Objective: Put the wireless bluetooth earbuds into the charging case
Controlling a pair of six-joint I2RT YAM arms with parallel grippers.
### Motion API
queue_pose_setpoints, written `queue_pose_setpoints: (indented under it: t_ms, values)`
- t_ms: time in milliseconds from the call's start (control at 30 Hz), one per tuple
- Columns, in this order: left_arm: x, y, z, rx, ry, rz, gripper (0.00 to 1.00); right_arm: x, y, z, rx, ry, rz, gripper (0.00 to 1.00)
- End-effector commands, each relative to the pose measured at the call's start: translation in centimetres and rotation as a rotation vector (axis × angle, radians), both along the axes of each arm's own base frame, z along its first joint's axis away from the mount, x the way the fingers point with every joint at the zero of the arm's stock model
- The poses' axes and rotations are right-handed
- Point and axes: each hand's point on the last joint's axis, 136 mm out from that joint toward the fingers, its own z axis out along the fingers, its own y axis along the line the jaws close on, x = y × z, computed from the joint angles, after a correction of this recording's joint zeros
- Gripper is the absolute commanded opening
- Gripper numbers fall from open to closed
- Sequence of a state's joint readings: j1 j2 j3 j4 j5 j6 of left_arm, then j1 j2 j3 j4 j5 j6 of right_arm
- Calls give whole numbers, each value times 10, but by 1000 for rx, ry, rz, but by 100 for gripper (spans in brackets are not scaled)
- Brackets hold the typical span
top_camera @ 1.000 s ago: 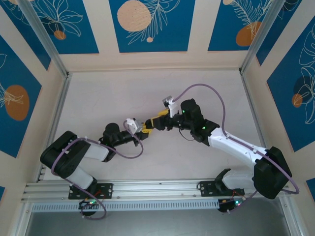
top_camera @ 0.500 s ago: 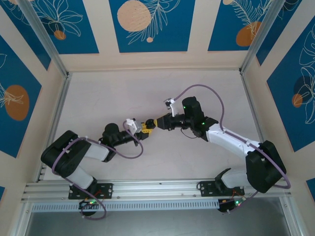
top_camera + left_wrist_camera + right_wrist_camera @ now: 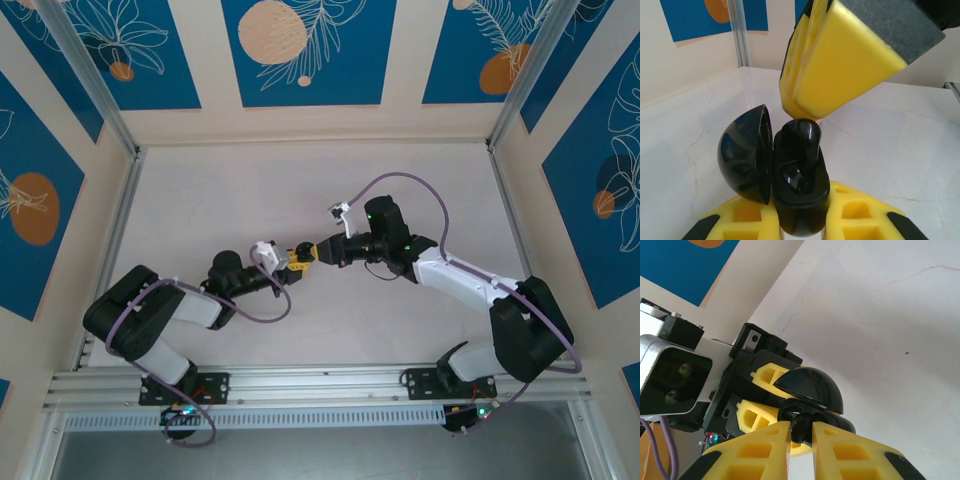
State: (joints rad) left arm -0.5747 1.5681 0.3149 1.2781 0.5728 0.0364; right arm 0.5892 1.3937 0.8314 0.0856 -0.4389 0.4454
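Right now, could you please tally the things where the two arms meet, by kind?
Open case: 1
Visible earbud, at the case's mouth: 1
Grippers: 2, the left gripper holding the case and the right gripper pinching the earbud
Total: 4

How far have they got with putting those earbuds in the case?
Done: the charging case is open, its lid swung aside, clamped in the left gripper. In hand: the right gripper pinches one earbud at the case's mouth, seemingly partly in. Left: seating it and letting go. Whether the other earbud is already inside, I cannot tell.
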Motion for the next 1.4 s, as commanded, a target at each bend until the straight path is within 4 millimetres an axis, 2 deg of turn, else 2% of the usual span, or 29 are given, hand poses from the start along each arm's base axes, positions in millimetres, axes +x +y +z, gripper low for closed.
queue_pose_setpoints:
  t_ms: [0, 567, 1367]
  values:
    - [-8, -4, 7, -12, -35, -38, 15, 0, 6, 8, 12, -4, 28, 18]
    - [-9, -5, 12, -1, -40, -45, 15, -2, 15, 7, 8, -7, 60, 15]
    - [-11, -3, 17, 17, -47, -46, 15, -4, 25, -6, -70, -4, 79, 15]
